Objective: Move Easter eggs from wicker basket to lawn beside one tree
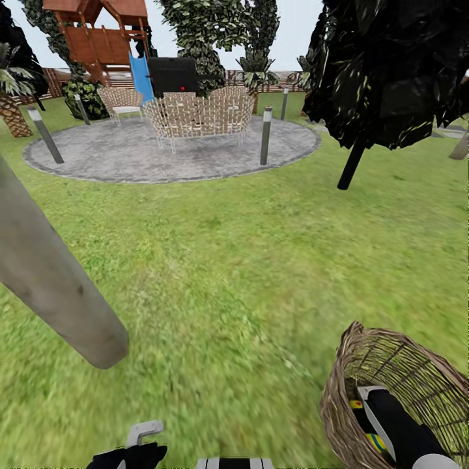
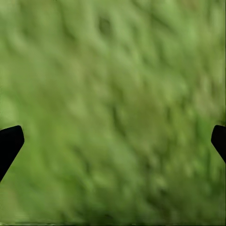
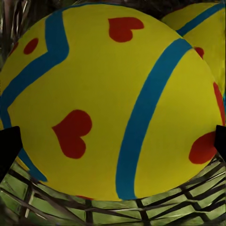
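The right gripper (image 3: 113, 141), open, reached into the brown wicker basket (image 1: 365, 365) around a yellow, blue-banded Easter egg (image 3: 108, 103), probably untouched; closing came next.

Yellow Easter eggs (image 3: 108, 103) lie inside the wicker basket (image 1: 397, 365).

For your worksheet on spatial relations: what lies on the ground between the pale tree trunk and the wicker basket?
In the head view, just bare lawn separates the trunk and the wicker basket.

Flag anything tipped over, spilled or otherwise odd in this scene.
The wicker basket sits tilted on the lawn, but the eggs are inside it, none spilled. The right gripper reaches into it. Nothing else stands out.
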